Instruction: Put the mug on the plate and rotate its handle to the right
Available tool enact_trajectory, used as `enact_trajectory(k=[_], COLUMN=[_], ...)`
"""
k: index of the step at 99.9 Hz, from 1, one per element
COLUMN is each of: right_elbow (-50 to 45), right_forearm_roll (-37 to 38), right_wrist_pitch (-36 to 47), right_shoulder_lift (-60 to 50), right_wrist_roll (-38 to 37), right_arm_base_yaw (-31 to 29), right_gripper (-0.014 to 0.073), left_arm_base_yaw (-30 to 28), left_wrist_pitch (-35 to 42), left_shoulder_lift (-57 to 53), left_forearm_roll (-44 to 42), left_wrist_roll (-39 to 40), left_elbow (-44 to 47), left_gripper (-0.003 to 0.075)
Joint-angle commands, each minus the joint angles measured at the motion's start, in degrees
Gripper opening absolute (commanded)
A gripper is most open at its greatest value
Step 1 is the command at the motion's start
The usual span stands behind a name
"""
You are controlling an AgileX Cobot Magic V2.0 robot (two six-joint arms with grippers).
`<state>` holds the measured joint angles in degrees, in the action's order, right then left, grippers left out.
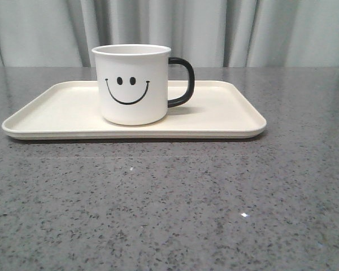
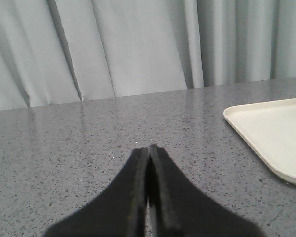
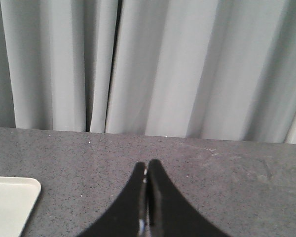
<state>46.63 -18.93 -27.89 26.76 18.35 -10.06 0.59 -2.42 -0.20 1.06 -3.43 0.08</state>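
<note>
The white mug (image 1: 133, 84) with a black smiley face stands upright on the cream plate (image 1: 226, 113), left of the plate's middle. Its black handle (image 1: 182, 82) points to the right. Neither gripper shows in the front view. My left gripper (image 2: 148, 148) is shut and empty over bare table, with a corner of the plate (image 2: 271, 131) to one side of it. My right gripper (image 3: 147, 165) is shut and empty over bare table, with a corner of the plate (image 3: 10, 202) at the edge of its view.
The grey speckled table (image 1: 169, 203) stretches out in front of the plate. Pale grey curtains (image 1: 214, 28) hang behind the table's far edge.
</note>
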Motion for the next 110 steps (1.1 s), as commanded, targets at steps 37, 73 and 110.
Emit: enact_trajectory(k=[37, 73, 110], right_elbow=[1.4, 1.4, -4.0], right_forearm_roll=[0.0, 0.0, 0.0], right_wrist_pitch=[4.4, 4.7, 7.8], right_shoulder_lift=[0.5, 0.5, -2.1], right_wrist_roll=[0.3, 0.3, 0.3], right_arm_base_yaw=[-0.4, -0.4, 2.6], right_gripper=[-0.0119, -0.0119, -0.0119], left_arm_base_yaw=[-0.2, -0.2, -0.2], left_wrist_pitch=[4.3, 4.3, 4.3], left_shoulder_lift=[-1.7, -1.7, -1.7], left_forearm_roll=[0.5, 0.5, 0.5], left_wrist_roll=[0.4, 0.4, 0.4], left_elbow=[0.5, 0.5, 0.5], left_gripper=[-0.002, -0.002, -0.002])
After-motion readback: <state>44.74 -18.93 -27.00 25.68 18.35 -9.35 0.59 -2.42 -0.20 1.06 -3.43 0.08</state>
